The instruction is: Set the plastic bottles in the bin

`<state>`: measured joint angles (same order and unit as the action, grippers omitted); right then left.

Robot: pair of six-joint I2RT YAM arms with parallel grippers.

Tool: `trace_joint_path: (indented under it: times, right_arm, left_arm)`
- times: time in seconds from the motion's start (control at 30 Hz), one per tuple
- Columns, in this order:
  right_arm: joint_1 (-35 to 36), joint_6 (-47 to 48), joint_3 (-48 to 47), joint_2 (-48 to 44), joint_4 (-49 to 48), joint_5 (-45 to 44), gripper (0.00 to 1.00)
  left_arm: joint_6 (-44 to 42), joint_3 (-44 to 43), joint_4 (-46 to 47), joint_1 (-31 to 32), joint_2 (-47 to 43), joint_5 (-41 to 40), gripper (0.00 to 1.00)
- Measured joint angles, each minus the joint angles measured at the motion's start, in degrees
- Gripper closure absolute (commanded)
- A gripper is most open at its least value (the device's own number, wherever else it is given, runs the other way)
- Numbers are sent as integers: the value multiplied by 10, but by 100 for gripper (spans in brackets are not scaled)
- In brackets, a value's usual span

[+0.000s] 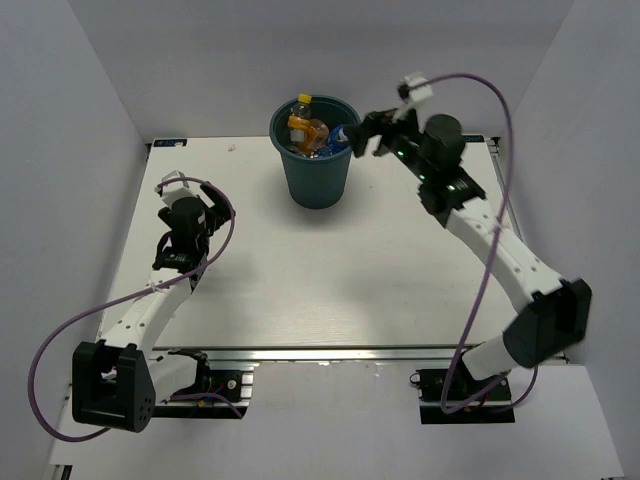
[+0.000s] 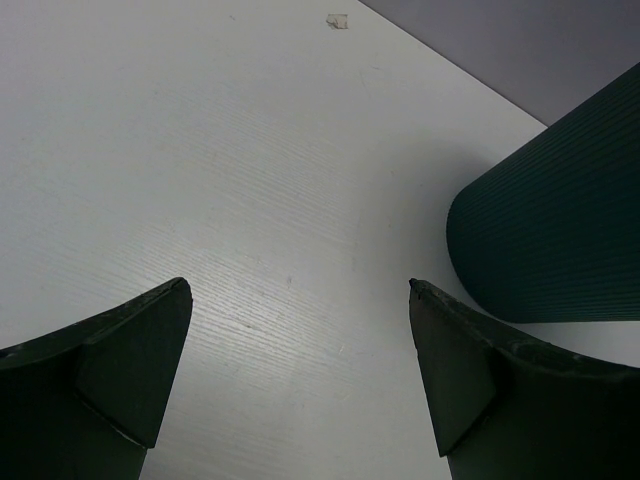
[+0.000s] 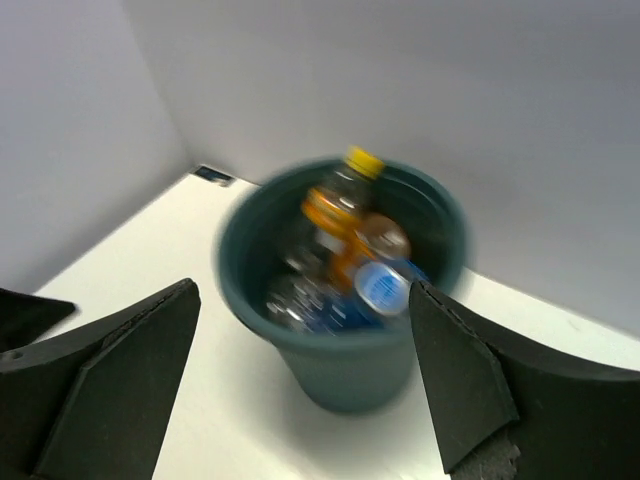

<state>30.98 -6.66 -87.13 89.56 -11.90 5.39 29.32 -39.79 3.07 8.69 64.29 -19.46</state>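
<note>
The dark teal bin stands at the back middle of the table, with several plastic bottles piled inside: orange ones, a yellow-capped one and blue-labelled ones. The right wrist view shows the bin and the bottles blurred. My right gripper is open and empty, raised just right of the bin's rim; in its own view it frames the bin. My left gripper is open and empty over the left of the table; in its own view it faces bare table with the bin's wall to its right.
White walls close in the table on the left, back and right. A small white scrap lies on the table near the back edge. Purple cables loop from both arms.
</note>
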Motion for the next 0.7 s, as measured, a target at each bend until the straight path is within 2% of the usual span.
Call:
trace_joint_path:
  times: [0.1, 0.27, 0.43, 0.53, 0.7]
  right_arm:
    - [-57, -7, 128, -109, -8, -7, 11]
    - [-95, -26, 375, -279, -10, -92, 11]
    - [-123, -107, 604, -380, 1, -192, 11]
    - [-124, -139, 672, -426, 19, -224, 11]
    - [-124, -144, 683, -479, 2, -268, 11]
  left_arm:
    - [-1, 0, 0, 0, 0, 1, 2]
    - [-1, 0, 3, 0, 6, 5, 2]
    - [-1, 0, 4, 0, 17, 16, 2]
    - [-1, 0, 2, -1, 21, 22, 2]
    - [-1, 0, 1, -1, 20, 24, 2]
